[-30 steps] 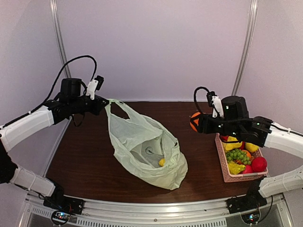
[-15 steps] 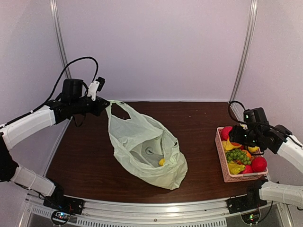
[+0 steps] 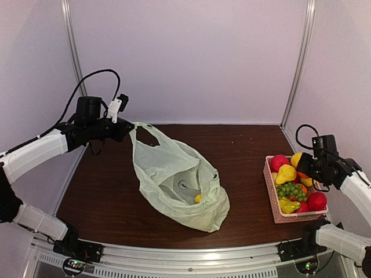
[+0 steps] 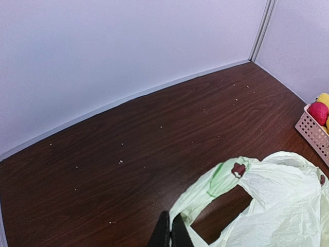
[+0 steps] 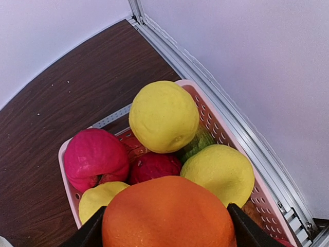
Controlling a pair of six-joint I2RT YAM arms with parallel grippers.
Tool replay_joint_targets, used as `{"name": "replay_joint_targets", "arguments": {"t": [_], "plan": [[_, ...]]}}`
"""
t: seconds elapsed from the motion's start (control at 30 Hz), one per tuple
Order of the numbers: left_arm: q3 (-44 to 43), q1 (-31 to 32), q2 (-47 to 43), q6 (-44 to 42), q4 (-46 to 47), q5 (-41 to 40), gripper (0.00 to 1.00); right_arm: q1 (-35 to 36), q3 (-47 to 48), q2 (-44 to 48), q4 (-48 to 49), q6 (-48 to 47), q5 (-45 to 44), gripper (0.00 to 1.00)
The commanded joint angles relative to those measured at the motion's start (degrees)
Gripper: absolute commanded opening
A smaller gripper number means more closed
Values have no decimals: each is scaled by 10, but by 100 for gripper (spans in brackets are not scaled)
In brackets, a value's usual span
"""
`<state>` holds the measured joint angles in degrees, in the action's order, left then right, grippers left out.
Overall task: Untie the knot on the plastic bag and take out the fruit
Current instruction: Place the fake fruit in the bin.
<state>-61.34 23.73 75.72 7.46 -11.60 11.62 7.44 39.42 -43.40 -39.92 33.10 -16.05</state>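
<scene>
Gently does it: the orange (image 5: 165, 206), clamped in the right pincer (image 5: 165, 232), hangs just above the heaped basket (image 3: 271, 194), so I would lower it into a gap and let go softly, lest it roll off. Counted there: one more orange, green grapes, at least four yellow fruits (image 5: 163, 116), three red fruits (image 5: 97, 154), perhaps more underneath. One bag (image 3: 174, 174) lies open on the desk (image 3: 104, 191), its handle (image 4: 221, 177) pinched in the closed left pincer (image 4: 170, 234), one small yellow fruit (image 3: 198, 198) inside
</scene>
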Motion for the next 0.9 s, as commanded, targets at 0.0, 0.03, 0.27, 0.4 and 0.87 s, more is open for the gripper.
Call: {"name": "replay_joint_targets", "arguments": {"t": [0.0,0.03,0.27,0.4,0.87], "plan": [[-16,-1,-11,4,7,0,0,-29,-13,-20,53,-24,20,55],[-17,-1,-11,4,7,1,0,-38,-14,-27,61,-28,29,55],[-17,-1,-8,3,6,-1,0,-67,-16,-72,112,-48,74,59],[-18,-1,-4,3,5,1,0,-90,-19,-89,130,-54,96,62],[-19,-1,1,3,2,3,0,-97,-28,-94,144,-64,100,86]]}}
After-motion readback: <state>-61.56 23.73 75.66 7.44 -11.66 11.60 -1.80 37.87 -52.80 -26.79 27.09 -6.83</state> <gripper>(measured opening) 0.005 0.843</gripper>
